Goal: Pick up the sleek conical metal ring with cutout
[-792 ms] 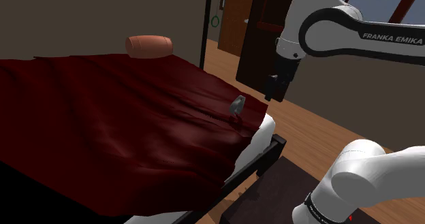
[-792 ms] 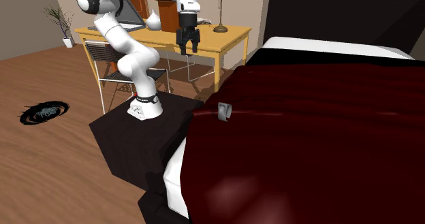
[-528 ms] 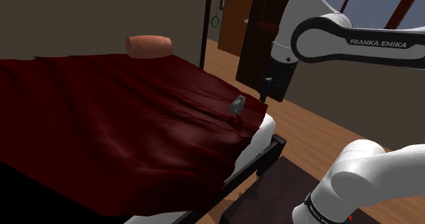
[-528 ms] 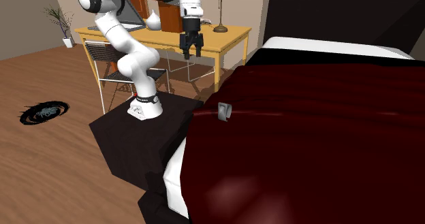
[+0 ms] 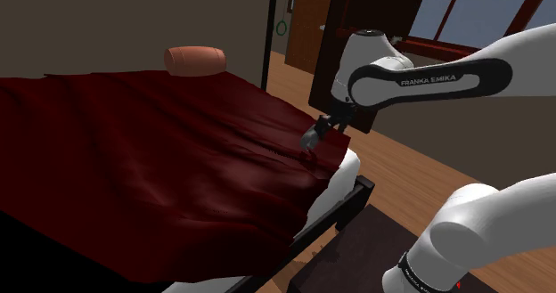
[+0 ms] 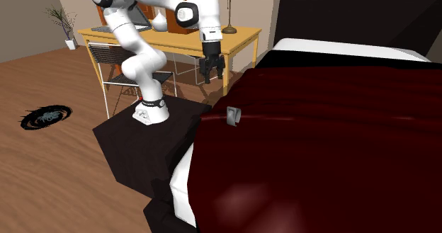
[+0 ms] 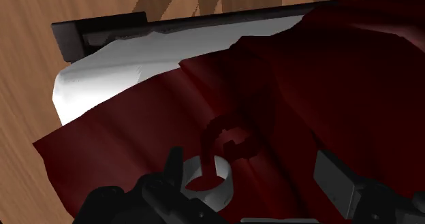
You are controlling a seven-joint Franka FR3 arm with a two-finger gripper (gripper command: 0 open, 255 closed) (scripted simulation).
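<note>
A small grey conical ring (image 6: pixel 233 115) with a cutout stands on the dark red blanket (image 6: pixel 333 139) near the bed's corner. In the wrist view the ring (image 7: pixel 212 184) lies close to one black finger (image 7: pixel 170 173), with the other finger (image 7: pixel 337 178) well away from it. My gripper (image 6: pixel 212 76) is open and hangs above the ring, not touching it. In the shoulder view the gripper (image 5: pixel 313 138) overlaps the ring and covers a small part of it.
White mattress (image 7: pixel 116 73) and black bed frame (image 7: pixel 136 28) show at the blanket's edge. A brown bolster (image 5: pixel 195 60) lies at the bed's far end. A yellow desk (image 6: pixel 237 40), a chair (image 6: pixel 117 69) and my dark stand (image 6: pixel 152 143) are beside the bed.
The arm has swung down and toward the bed, bringing the gripper from beside the desk to just over the ring. The ring has not moved.
</note>
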